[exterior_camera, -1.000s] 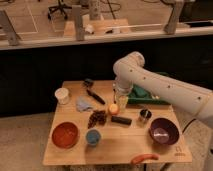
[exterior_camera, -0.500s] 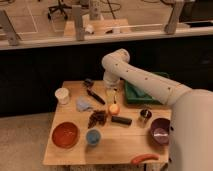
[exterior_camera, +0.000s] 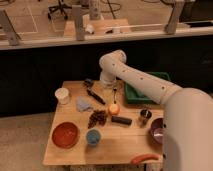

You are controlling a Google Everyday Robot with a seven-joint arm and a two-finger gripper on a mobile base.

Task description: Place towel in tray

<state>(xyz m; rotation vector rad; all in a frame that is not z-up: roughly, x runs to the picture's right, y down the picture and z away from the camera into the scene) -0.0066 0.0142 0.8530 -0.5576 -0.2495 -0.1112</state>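
1. Camera view shows a wooden counter [exterior_camera: 120,145] crowded with small things. The towel [exterior_camera: 83,104], a crumpled blue-grey cloth, lies loose on the left half, just beside a dark tool [exterior_camera: 95,96] and near a white cup [exterior_camera: 62,95].
2. The green tray [exterior_camera: 131,97] sits at the far right of the counter, well apart from the towel and partly hidden behind the arm.
3. The end effector [exterior_camera: 114,97] hangs below the wrist near the middle of the counter, over what looks like an orange fruit [exterior_camera: 114,108]. It is to the right of the towel and not touching it. I cannot tell whether it is open or closed.
4. By my reading, the towel has not yet been grasped, so the pick-up comes first and the carry to the tray after it.
5. Risk 1: a reach leftward could knock the dark tool or tip the white cup, because both lie so close to the cloth.
6. Risk 2: a grip on only 1 loose fold could let the towel slip free or trail low. On the way across it might then drag the fruit or the brown cluster [exterior_camera: 97,117].
7. Risk 3: a release too near the tray's front rim could leave the cloth draped half outside.
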